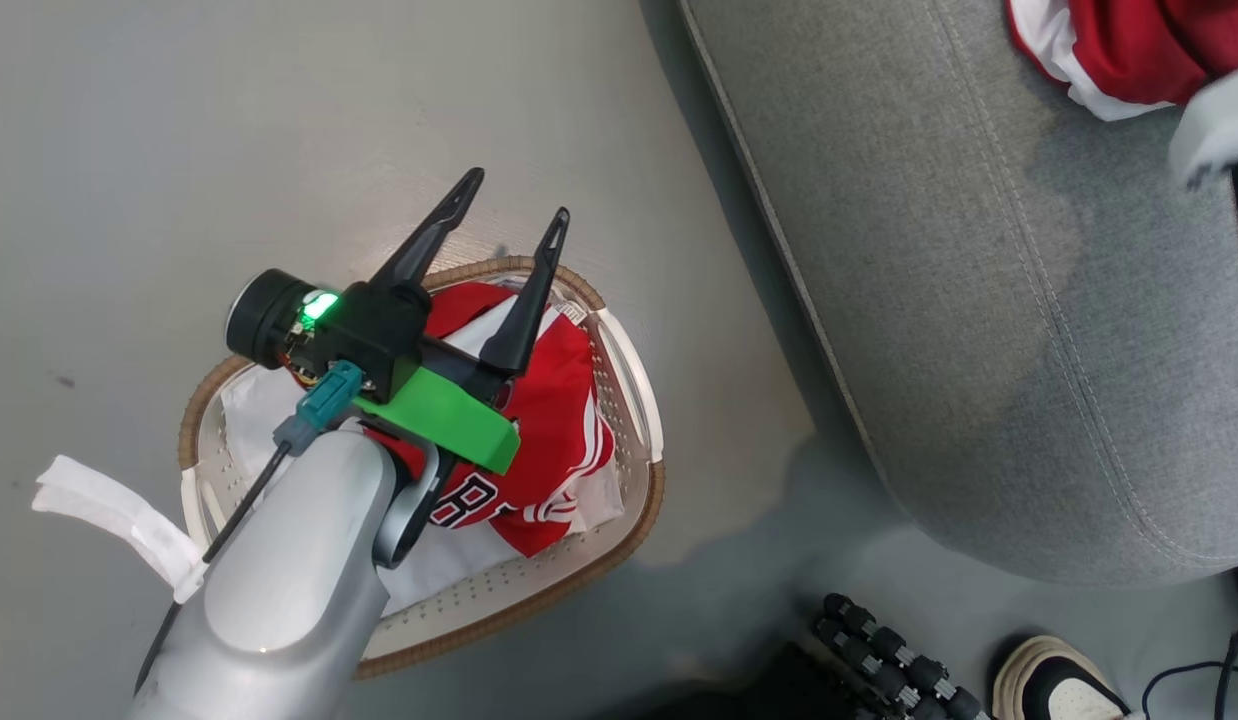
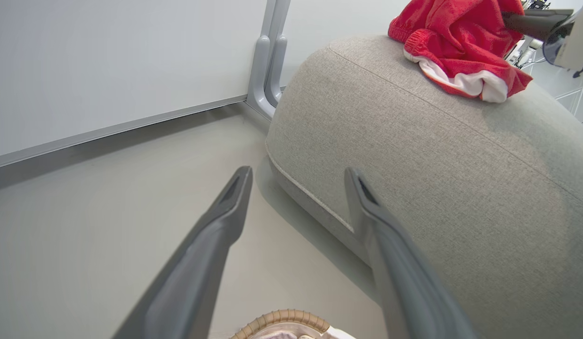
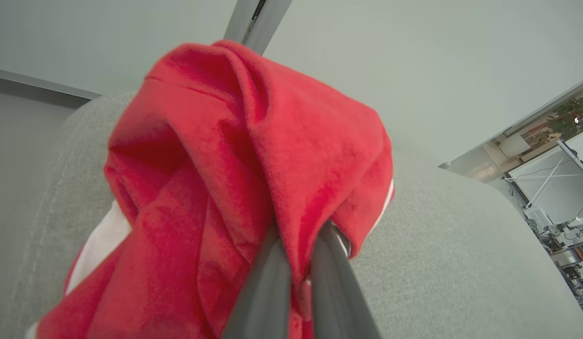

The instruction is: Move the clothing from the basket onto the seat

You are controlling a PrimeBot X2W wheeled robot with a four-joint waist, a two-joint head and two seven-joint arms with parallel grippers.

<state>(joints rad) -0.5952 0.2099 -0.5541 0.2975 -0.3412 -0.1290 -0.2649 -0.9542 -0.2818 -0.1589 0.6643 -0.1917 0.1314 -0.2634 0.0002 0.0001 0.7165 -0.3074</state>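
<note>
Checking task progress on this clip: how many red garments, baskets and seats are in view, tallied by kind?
Red garments: 2, lettered jersey and bunched garment
Basket: 1
Seat: 1
Total: 4

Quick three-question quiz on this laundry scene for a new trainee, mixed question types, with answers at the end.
1. True or false: the left gripper is open above the basket.
2. The right gripper is shut on: A) a blue towel, B) a red garment, C) nothing.
3. Fill in: a lettered red jersey lies in the ____.
Key: 1 true; 2 B; 3 basket.
</note>
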